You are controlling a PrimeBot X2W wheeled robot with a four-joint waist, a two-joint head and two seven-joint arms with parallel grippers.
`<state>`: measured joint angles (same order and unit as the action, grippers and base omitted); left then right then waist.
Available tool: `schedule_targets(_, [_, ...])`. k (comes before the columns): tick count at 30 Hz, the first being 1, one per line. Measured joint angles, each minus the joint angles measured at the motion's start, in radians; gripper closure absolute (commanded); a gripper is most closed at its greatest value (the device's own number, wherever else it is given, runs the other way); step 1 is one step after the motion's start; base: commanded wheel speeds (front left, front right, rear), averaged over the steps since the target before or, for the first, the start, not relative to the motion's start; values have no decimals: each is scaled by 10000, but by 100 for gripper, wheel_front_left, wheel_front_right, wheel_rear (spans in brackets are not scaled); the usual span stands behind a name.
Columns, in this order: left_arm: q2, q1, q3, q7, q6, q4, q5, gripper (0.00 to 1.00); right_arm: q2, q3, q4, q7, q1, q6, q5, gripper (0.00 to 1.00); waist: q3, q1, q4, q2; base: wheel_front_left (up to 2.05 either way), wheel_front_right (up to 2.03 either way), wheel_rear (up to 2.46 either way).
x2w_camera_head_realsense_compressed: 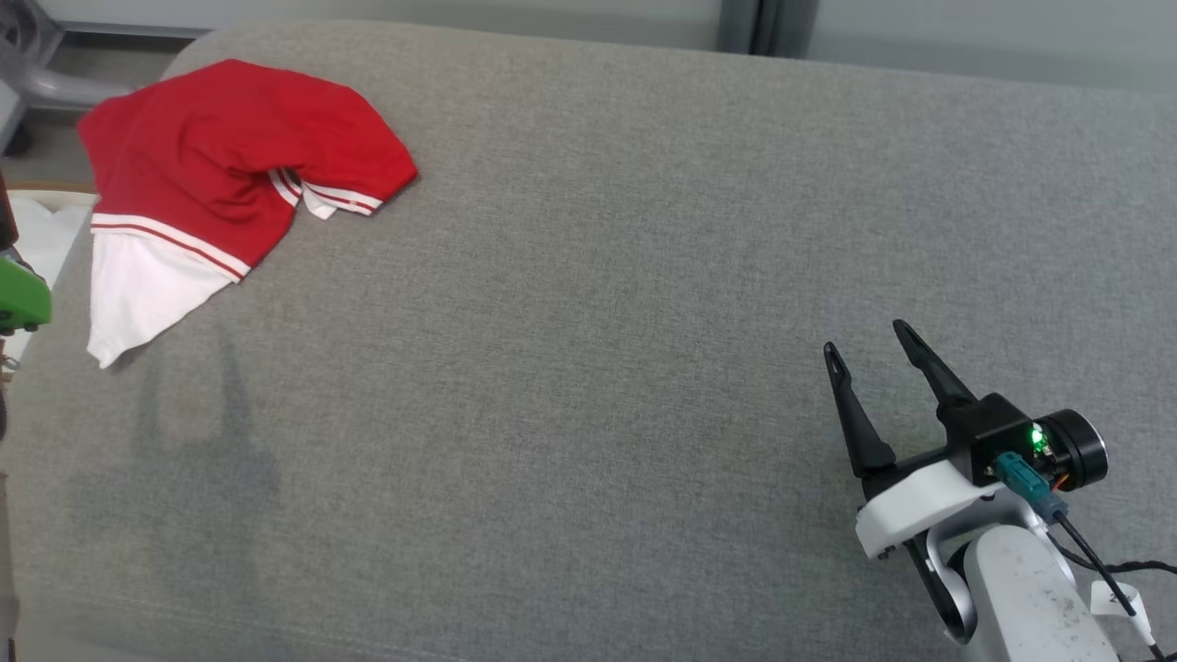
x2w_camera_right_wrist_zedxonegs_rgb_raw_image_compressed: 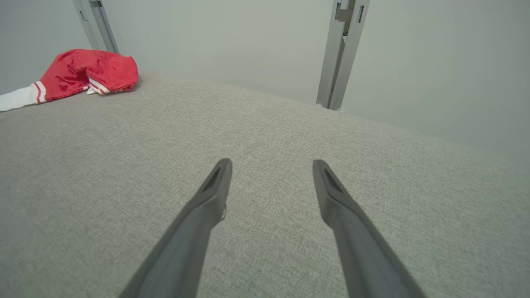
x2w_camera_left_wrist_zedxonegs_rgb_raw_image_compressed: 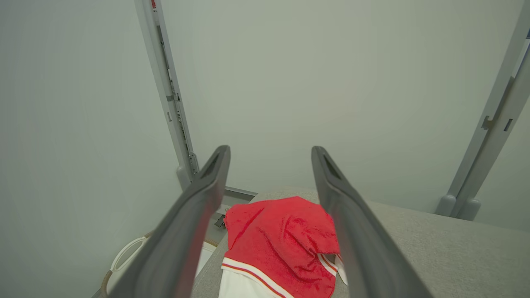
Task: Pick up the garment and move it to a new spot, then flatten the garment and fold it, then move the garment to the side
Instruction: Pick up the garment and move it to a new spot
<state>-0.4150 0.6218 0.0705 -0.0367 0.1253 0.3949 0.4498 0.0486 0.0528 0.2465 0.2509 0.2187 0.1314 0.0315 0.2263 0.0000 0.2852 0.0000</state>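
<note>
**A:** How do the pincers stand?

**B:** The right gripper (x2w_camera_head_realsense_compressed: 866, 338) is near right, over the cushion (x2w_camera_head_realsense_compressed: 598, 276), its fingers spread and nothing between them. The left gripper (x2w_camera_left_wrist_zedxonegs_rgb_raw_image_compressed: 271, 149) is spread too, and the garment (x2w_camera_head_realsense_compressed: 221, 156) shows beyond its fingers.

**A:** Where's the garment?

**B:** On the cushion's far left corner, well apart from the right gripper, with plain grey fabric between them. The green thing (x2w_camera_head_realsense_compressed: 20, 296) just left of it is part of the left arm, held up in the air. Two posts (x2w_camera_right_wrist_zedxonegs_rgb_raw_image_compressed: 339, 54) stand behind, against the wall (x2w_camera_right_wrist_zedxonegs_rgb_raw_image_compressed: 227, 41).

**A:** How does it lie?

**B:** Crumpled. Its long axis runs far to near, red end far, white end pointing near-left.
</note>
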Motion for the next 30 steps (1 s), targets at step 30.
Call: schedule_targets(30, [-1344,1561,-3519,1954,59,4067,1653,0,-21,-270,-2263,-807,244,2,997,0,3378,0,-1308,0,0,0,0])
